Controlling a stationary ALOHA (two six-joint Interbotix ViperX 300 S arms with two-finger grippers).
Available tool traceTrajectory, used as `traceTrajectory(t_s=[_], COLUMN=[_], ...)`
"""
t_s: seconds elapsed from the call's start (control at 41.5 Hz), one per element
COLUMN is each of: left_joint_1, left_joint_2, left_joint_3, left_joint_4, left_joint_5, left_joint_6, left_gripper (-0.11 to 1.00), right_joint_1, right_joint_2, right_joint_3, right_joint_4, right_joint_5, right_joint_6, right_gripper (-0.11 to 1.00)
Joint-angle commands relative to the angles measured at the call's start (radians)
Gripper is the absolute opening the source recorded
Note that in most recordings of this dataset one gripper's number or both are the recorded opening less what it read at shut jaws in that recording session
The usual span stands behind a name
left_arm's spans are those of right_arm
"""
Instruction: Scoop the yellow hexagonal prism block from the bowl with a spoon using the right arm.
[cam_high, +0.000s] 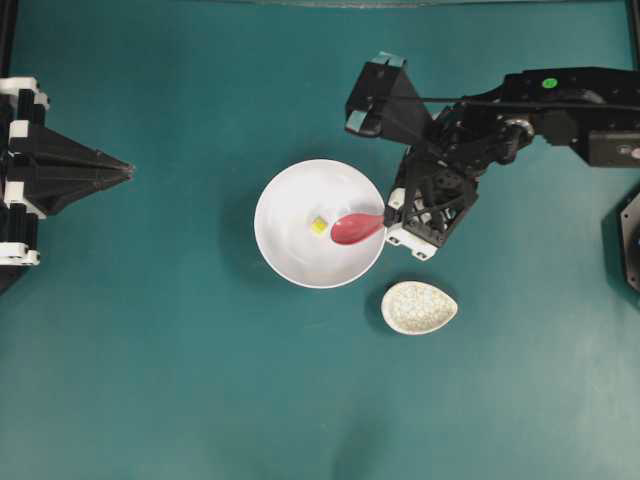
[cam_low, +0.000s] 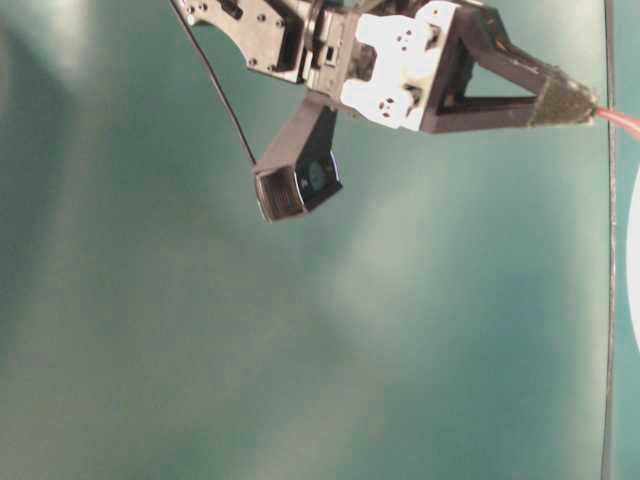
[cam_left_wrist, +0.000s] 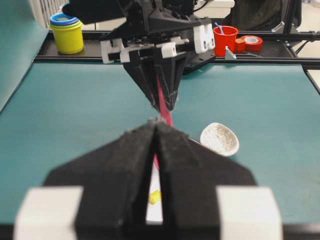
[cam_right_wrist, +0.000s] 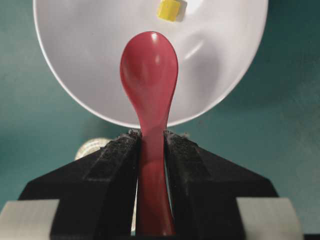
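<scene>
The white bowl (cam_high: 290, 255) sits mid-table. The tiny yellow hexagonal block (cam_high: 318, 226) lies near its centre. My right gripper (cam_high: 388, 213) is at the bowl's right rim, shut on the handle of the pink-red spoon (cam_high: 357, 228). The scoop hovers over the bowl's inside just right of the block, apart from it. In the right wrist view the spoon (cam_right_wrist: 150, 75) points from my gripper (cam_right_wrist: 151, 137) toward the block (cam_right_wrist: 168, 10) in the bowl (cam_right_wrist: 85, 75). My left gripper (cam_high: 128, 172) is shut and empty at the far left. It also shows in its own view (cam_left_wrist: 156, 123).
A small speckled egg-shaped dish (cam_high: 419, 307) lies on the table just below and right of the bowl, under the right arm. In the left wrist view a yellow cup stack (cam_left_wrist: 66, 34), a red cup (cam_left_wrist: 225, 40) and a tape roll (cam_left_wrist: 252, 43) stand beyond the table's far edge.
</scene>
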Motion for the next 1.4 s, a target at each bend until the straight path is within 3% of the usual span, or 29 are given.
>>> traceTrajectory(t_s=[0.0,0.313,1.035,1.373], left_joint_1=[0.002,0.002,0.002,0.002], left_joint_2=[0.009,0.009,0.005,0.005], left_joint_3=[-0.012,-0.012,-0.012,-0.012], left_joint_4=[0.003,0.003,0.003,0.003], left_joint_5=[-0.012,-0.011,-0.011,-0.011], left_joint_6=[0.000,0.000,-0.002,-0.002], left_gripper=[0.00,0.00,0.00,0.00], right_joint_1=[0.005,0.009,0.020,0.021], right_joint_2=[0.002,0.060,0.120,0.121], right_joint_3=[-0.023,-0.025,-0.048,-0.051], right_joint_4=[-0.014,-0.034,-0.058,-0.118], right_joint_5=[0.002,-0.014,-0.206,-0.313], right_joint_6=[0.002,0.002,-0.009,-0.005], right_gripper=[0.23,0.23,0.23,0.23])
